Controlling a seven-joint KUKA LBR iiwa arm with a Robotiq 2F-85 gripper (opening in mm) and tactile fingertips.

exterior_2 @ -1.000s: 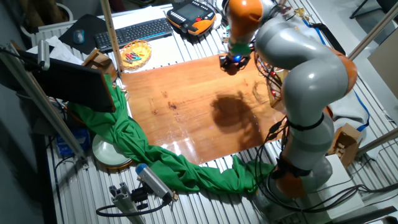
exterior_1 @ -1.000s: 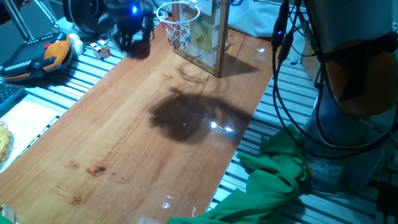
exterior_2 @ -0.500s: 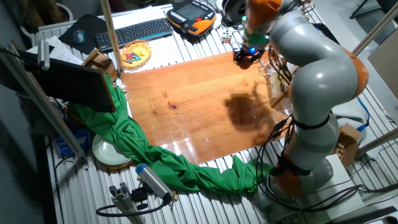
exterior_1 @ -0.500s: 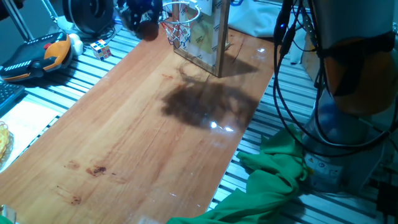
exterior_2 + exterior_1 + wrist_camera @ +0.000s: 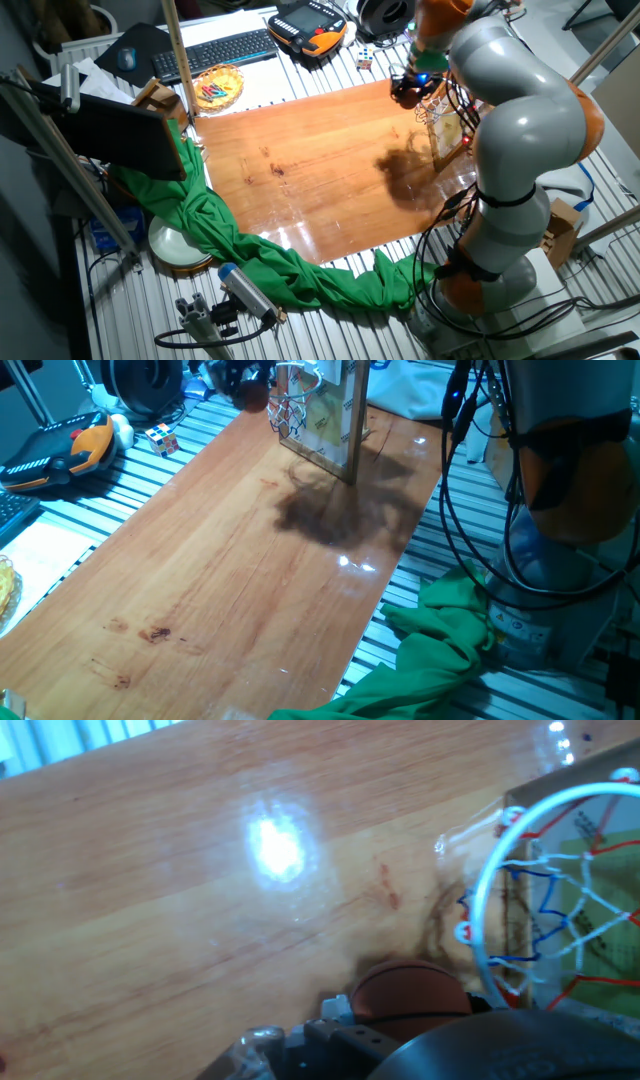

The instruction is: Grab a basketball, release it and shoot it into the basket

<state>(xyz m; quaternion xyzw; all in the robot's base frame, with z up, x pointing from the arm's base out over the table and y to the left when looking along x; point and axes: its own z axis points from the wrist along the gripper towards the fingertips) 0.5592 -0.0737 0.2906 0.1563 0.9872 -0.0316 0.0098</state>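
Jaws clamped on the basketball (image 5: 410, 988): in the hand view the orange ball with a dark seam sits tight against the gripper (image 5: 400, 1020) body at the bottom edge, above the wooden table (image 5: 170, 900).

Just right of the ball in that view: the basket (image 5: 560, 890), white rim with red, white and blue net strings, close to the ball but apart from it.

One fixed view: gripper (image 5: 245, 382) dark and blurred at the far end of the table (image 5: 220, 580), just left of the basket (image 5: 295, 405) on its upright backboard (image 5: 335, 420). Ball itself not made out here.

The other fixed view: gripper (image 5: 412, 88) at the far right corner of the table (image 5: 300, 170), beside the basket (image 5: 440, 105).

Off the table, far left in one fixed view: a multicoloured cube (image 5: 162, 437) and an orange-and-black pendant (image 5: 60, 452). Green cloth (image 5: 440, 650) hangs off the near right edge.
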